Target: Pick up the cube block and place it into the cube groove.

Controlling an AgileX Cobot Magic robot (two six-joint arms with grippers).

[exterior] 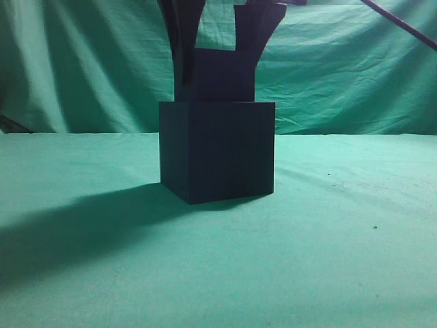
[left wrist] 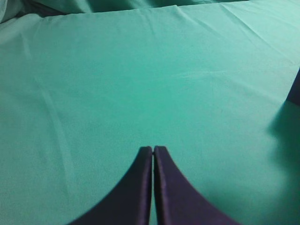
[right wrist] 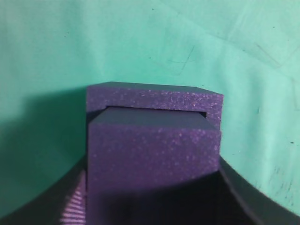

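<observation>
Your right gripper (exterior: 220,48) reached down at frame centre, clamped on the cube block (exterior: 222,75) in the cube groove (exterior: 218,150). Only the left wrist view showed your left gripper (left wrist: 153,152) pressed together.

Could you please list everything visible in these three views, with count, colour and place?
Small matte dark cube block: one, navy-black with a purplish top; held between the right gripper's fingers, partly sunk in the larger box's opening, still sticking out above the rim in the exterior view.
Large matte dark cube-shaped box with a groove: one, navy-black; standing mid-table.
Green cloth: one, covering the table and hanging as backdrop.
Right gripper: one, dark; above the box, fingers on either side of the small cube.
Left gripper: one, dark; fingertips together over bare cloth, away from the box.
</observation>
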